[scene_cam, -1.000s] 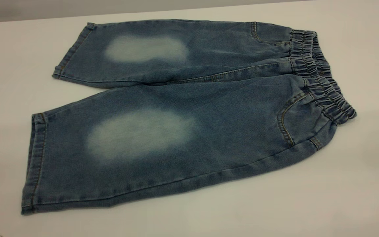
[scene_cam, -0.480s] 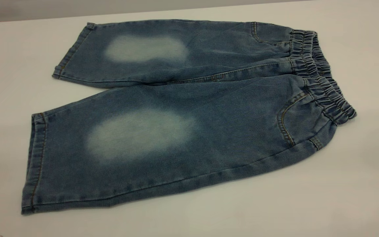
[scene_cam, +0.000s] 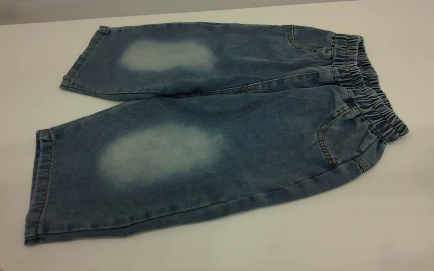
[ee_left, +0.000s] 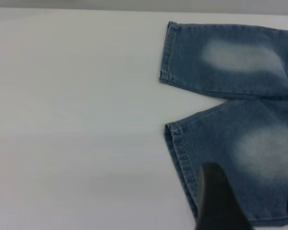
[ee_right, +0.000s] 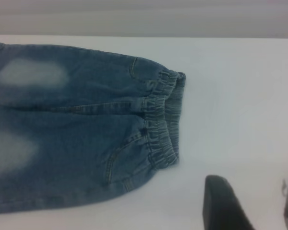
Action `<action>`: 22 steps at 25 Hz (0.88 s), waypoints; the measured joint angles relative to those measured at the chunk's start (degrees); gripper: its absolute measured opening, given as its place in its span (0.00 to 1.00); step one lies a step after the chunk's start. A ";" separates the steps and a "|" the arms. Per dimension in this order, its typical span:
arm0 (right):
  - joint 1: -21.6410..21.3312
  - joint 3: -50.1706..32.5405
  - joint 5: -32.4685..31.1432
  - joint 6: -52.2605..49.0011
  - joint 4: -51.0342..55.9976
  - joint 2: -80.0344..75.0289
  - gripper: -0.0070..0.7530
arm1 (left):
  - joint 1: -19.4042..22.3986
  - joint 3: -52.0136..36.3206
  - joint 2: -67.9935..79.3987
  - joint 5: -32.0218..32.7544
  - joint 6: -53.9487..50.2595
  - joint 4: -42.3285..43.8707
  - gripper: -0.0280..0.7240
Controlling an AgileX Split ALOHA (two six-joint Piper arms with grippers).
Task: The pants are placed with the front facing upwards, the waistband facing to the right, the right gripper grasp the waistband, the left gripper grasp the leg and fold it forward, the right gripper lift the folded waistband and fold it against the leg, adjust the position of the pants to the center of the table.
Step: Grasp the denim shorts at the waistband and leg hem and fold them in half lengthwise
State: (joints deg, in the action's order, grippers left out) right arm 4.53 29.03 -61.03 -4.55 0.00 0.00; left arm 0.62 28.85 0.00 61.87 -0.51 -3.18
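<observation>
The blue denim pants [scene_cam: 217, 124] lie flat on the white table [scene_cam: 409, 210], front up, with a pale faded oval on each leg. Their gathered waistband [scene_cam: 367, 86] is at the right, the leg hems at the left. In the exterior view neither gripper shows. My left gripper [ee_left: 252, 194] hangs open above the near leg [ee_left: 249, 153], close to its hem, holding nothing. Out over bare table, my right gripper [ee_right: 252, 201] is open too, to the side of the waistband [ee_right: 163, 122] and apart from it.
The table's far edge [scene_cam: 202, 13] runs close behind the far leg. Bare white surface spreads on every side of the pants, widest at the front and right.
</observation>
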 joint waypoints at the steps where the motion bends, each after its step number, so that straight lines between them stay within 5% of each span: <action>1: 0.00 0.00 0.00 0.00 0.00 0.00 0.33 | 0.00 0.00 0.00 0.00 0.00 0.00 0.50; 14: 0.00 0.00 0.23 0.70 0.00 0.00 0.33 | 0.00 0.81 0.50 -0.66 -0.40 0.16 0.50; 22: 0.00 3.13 4.72 0.80 1.98 -10.53 0.33 | -0.11 6.98 14.51 -3.36 0.51 -1.70 0.50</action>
State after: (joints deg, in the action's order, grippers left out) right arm 4.53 32.16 -56.31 -3.76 1.98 -10.53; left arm 0.51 35.83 14.51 58.51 0.00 -4.88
